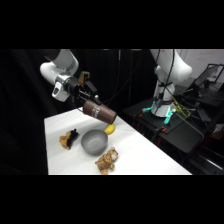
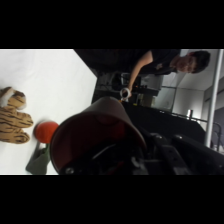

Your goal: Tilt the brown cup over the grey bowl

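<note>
The brown cup (image 1: 100, 111) hangs on its side above the table, its base pointing down to the right, over the far edge of the grey bowl (image 1: 93, 141). My gripper (image 1: 86, 104) is shut on the cup's rim end. In the wrist view the brown cup (image 2: 95, 136) fills the lower middle with its open mouth facing the camera; the bowl is out of that view.
A yellow toy (image 1: 109, 130) lies just behind the bowl. A striped tiger toy (image 1: 106, 161) (image 2: 12, 116) sits in front of it, and a dark and orange toy (image 1: 68, 139) to its left. A red object (image 2: 45, 131) lies near the tiger. A person (image 2: 170, 62) sits beyond the table.
</note>
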